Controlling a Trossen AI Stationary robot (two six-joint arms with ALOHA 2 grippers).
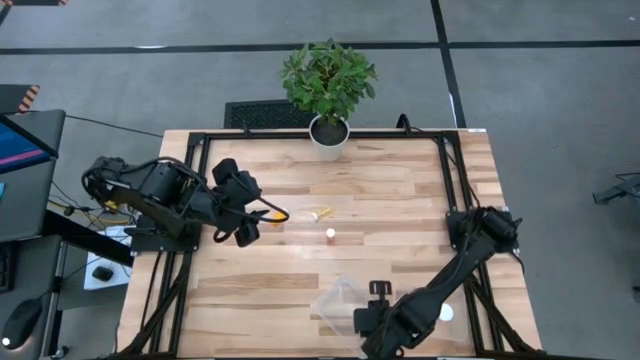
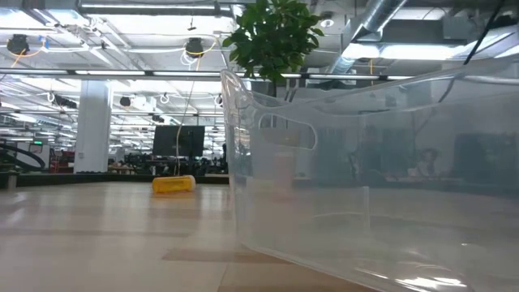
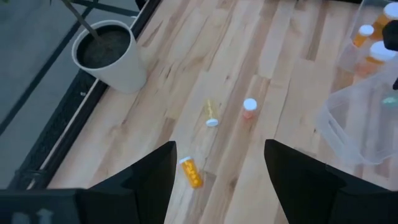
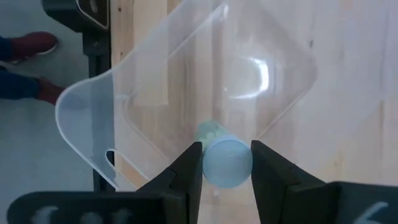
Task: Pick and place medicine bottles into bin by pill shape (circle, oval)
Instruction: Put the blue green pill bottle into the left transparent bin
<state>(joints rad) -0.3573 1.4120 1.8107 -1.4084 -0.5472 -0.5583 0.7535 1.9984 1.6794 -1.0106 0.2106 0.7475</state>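
My right gripper [image 4: 227, 155] is shut on a greenish bottle with a pale cap [image 4: 227, 163], above a clear plastic bin [image 4: 155, 81] near the table's near edge [image 1: 340, 300]. My left gripper [image 3: 221, 149] is open and empty at the table's left [image 1: 260, 213]. Ahead of it, an amber bottle [image 3: 191, 172] and a yellowish bottle [image 3: 211, 114] lie on their sides. A third bottle with a white cap [image 3: 249, 109] stands upright. In the low view the yellow bottle [image 2: 173, 185] lies to the left of the bin. My right gripper pinches the greenish bottle between its two fingers [image 4: 189, 168], at the cap end [image 4: 217, 171]. The bottle lies along the fingers, cap toward the wrist, its green body [image 4: 210, 132] pointing away. It is lifted clear, over the bin's inside.
A potted plant [image 1: 328, 85] stands at the table's far edge. In the left wrist view, clear plastic [image 3: 357, 124] at the right holds orange bottles with white caps [image 3: 373, 53]. A person's shoes [image 4: 34, 46] show on the floor beside the table.
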